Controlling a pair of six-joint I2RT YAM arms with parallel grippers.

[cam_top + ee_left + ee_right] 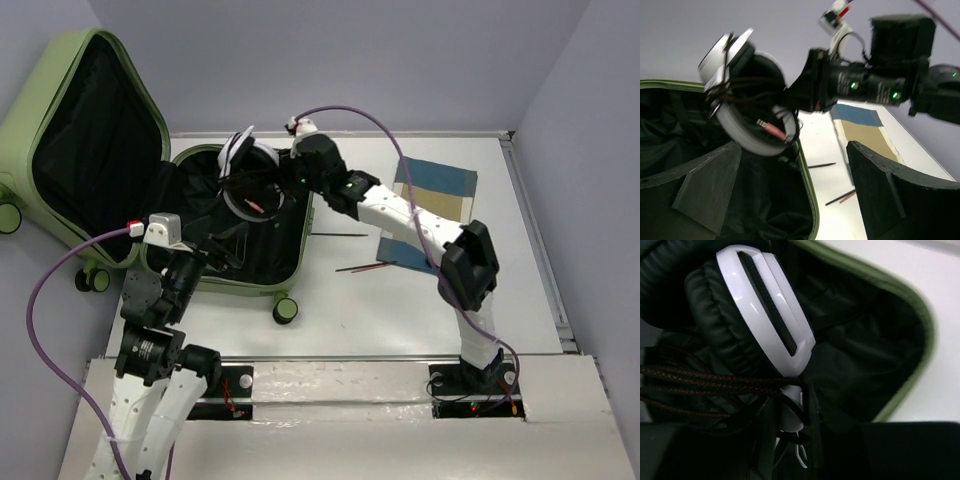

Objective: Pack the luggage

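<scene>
Though open, one luggage [22, 130], one headset [236, 150].

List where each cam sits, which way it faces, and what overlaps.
Top: above and behind the bases, looking down on the table; left arm, right arm, open suitcase show.
Left wrist: low over the suitcase's near side, facing away across it; own open jaws frame the bottom.
Right wrist: close above the suitcase, looking down; own jaws grip the headphones.
Shared: all see headphones and suitcase.
</scene>
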